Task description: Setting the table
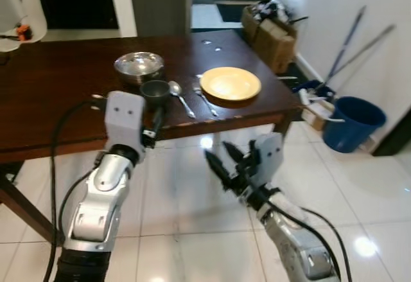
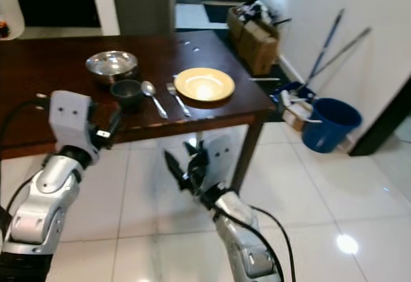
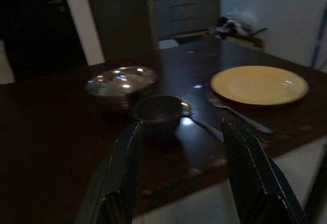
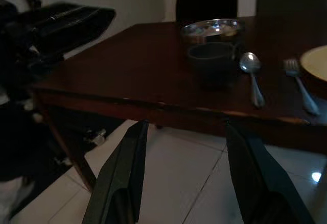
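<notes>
A long dark-brown wooden table (image 1: 58,96) stands on the glossy white tiled floor (image 1: 359,192), and everything laid out sits near its front right corner. Off that corner, by the white wall, a round blue plastic bucket (image 1: 352,123) rests on the floor, with brown cardboard boxes (image 1: 273,35) further back past the table's far end. On the table, the round yellow plate (image 1: 230,83) lies closest to the right edge. Left of the plate, and further back, sits a shiny steel bowl (image 1: 139,66), and just in front of that bowl, nearly touching it, stands a small dark grey cup (image 1: 155,91). Between the cup and the plate lie a silver spoon (image 1: 180,96) and a silver fork (image 1: 205,99), side by side, handles pointing toward the table's front edge. The left gripper (image 3: 181,147) hangs over the front edge, aimed at the cup, its two black fingers spread wide and holding nothing. The right gripper (image 1: 225,160) hovers lower, over the floor in front of the table, fingers likewise parted and empty.
</notes>
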### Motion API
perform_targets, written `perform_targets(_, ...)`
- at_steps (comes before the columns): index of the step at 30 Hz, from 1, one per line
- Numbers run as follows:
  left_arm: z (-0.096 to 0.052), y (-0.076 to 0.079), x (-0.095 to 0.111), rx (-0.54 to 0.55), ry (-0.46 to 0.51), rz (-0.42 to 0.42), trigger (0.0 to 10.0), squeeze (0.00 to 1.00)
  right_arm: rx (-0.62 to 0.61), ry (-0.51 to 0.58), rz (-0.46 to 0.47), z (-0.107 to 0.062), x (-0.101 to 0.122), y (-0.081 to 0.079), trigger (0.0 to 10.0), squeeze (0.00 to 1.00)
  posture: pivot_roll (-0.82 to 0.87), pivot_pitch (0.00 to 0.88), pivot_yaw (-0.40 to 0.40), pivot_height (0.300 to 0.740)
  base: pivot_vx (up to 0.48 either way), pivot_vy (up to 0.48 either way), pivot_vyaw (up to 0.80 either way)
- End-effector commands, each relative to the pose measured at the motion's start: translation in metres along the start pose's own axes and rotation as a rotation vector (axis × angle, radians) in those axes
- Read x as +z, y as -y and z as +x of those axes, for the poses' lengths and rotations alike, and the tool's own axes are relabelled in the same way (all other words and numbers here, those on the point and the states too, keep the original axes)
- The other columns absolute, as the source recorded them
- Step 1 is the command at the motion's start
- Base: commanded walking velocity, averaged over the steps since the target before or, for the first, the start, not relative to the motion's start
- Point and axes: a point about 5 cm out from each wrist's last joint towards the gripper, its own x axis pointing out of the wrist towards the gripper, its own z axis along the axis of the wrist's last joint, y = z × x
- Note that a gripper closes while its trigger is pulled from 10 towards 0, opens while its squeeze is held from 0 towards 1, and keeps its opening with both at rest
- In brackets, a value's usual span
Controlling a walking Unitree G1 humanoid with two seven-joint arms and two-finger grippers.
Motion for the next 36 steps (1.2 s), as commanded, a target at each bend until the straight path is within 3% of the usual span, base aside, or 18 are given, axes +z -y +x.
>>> perform_targets(1, 0.000, 0.007, -0.001, -0.024, 0.001, 0.015, 10.0, 0.00, 0.002, -0.005, 0.001, -0.004, 0.001, 0.002, 10.0, 0.00, 0.00, 0.000, 0.067, 0.740, 0.480, 0.000, 0.77)
perform_targets(10, 0.000, 0.007, -0.001, -0.028, 0.001, 0.015, 10.0, 0.00, -0.064, 0.006, -0.003, -0.004, 0.005, 0.012, 10.0, 0.00, 0.00, 0.000, 0.069, 0.740, 0.480, 0.000, 0.70)
perform_targets(15, 0.000, 0.007, -0.002, -0.032, -0.001, 0.018, 10.0, 0.00, -0.197, 0.065, -0.013, -0.005, 0.015, 0.029, 10.0, 0.00, 0.00, 0.000, 0.072, 0.740, 0.480, 0.000, 0.00)
perform_targets(26, 0.001, 0.012, -0.003, -0.067, -0.009, 0.008, 10.0, 0.00, -0.454, 0.155, -0.158, -0.015, 0.038, 0.062, 10.0, 0.00, -0.01, 0.000, 0.076, 0.740, 0.446, 0.000, 0.00)
perform_targets(28, 0.001, 0.014, -0.003, -0.086, -0.023, 0.002, 10.0, 0.00, -0.498, 0.157, -0.190, -0.017, 0.040, 0.066, 10.0, 0.00, -0.01, 0.000, 0.076, 0.740, 0.000, 0.000, 0.00)
perform_targets(31, -0.005, 0.019, -0.005, -0.206, -0.037, -0.007, 10.0, 0.00, -0.519, 0.119, -0.278, -0.019, 0.042, 0.072, 10.0, 0.00, -0.01, 0.000, 0.078, 0.740, 0.000, 0.000, 0.00)
perform_targets(36, -0.009, 0.021, -0.005, -0.325, -0.049, -0.002, 10.0, 0.00, -0.529, 0.085, -0.255, -0.023, 0.038, 0.073, 10.0, 0.00, -0.01, 0.000, 0.078, 0.740, 0.000, 0.000, 0.00)
